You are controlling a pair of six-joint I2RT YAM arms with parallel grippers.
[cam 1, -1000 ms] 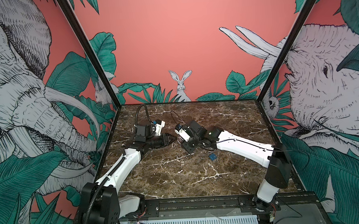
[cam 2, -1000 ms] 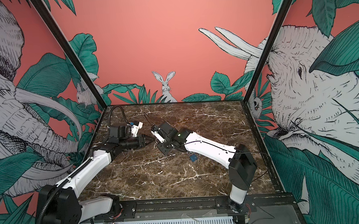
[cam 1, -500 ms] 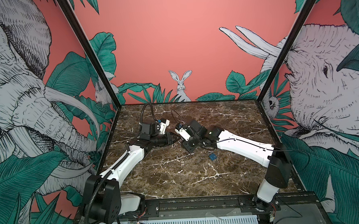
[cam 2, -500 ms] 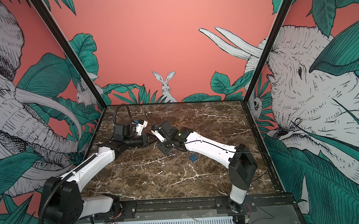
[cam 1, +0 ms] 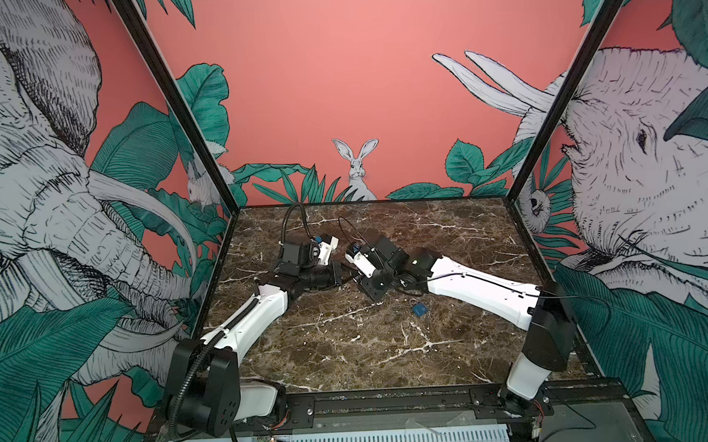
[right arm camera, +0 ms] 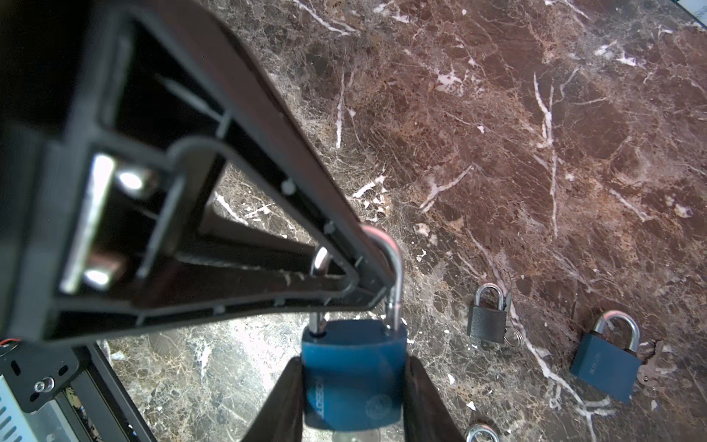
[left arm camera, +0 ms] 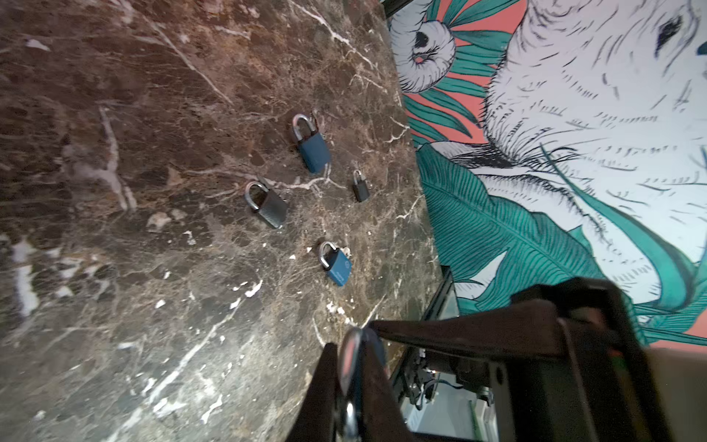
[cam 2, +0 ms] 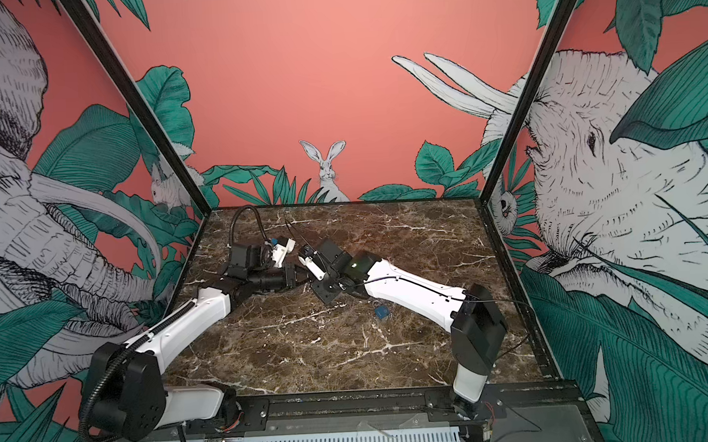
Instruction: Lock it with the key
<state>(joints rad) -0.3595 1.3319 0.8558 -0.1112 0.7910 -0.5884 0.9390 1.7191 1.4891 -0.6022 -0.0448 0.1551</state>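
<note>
Padlock body (right arm camera: 352, 386) sits clamped in the right pincer (right arm camera: 354, 369); the left pincer (left arm camera: 350, 344) pinches its shackle (right arm camera: 396, 275). Next, probably: the right pincer lets go, leaving the lock to the left.

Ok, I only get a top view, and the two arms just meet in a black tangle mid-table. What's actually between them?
Observer: The right wrist view shows the right gripper clamping a blue metal padlock by its body.
Visitor: And the other arm?
Observer: In the left wrist view, the left gripper is shut on that lock's silver shackle.
Visitor: Are other locks lying about?
Observer: Four lie on the brown marble tabletop in the left wrist view: a big blue padlock, a smaller blue padlock, a dark grey padlock and a tiny black padlock.
</note>
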